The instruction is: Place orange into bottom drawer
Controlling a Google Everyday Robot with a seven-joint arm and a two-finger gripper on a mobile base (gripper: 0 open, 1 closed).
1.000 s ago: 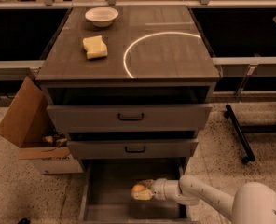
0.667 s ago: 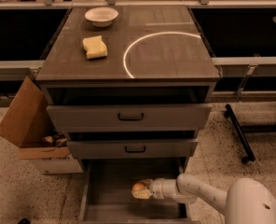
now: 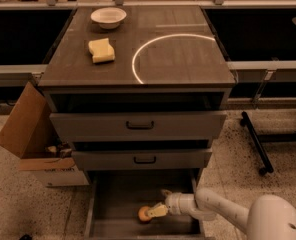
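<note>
Orange fruit (image 3: pixel 144 213) is sitting on the flat floor of the bottom drawer (image 3: pixel 119 190), which is standing pulled out below the two upper drawers. The fruit is lying towards the front of the drawer floor, about midway between its side walls. The gripper (image 3: pixel 159 201) is reaching into the drawer from the right, down inside the box, and its two fingers are standing spread apart. The lower, pale fingertip (image 3: pixel 157 211) is lying just beside the orange, perhaps touching it, while the upper one is pointing away above it, so the gripper is not clamping the fruit. The white arm (image 3: pixel 222 212) is running back to the rounded white robot body (image 3: pixel 279 222) at the lower right corner.

On the cabinet top (image 3: pixel 188 64), a white bowl (image 3: pixel 108 17) is sitting at the back left and a pale yellow sponge (image 3: pixel 101 50) is lying in front of it. An open cardboard box (image 3: pixel 24 126) is leaning beside the cabinet on the left.
</note>
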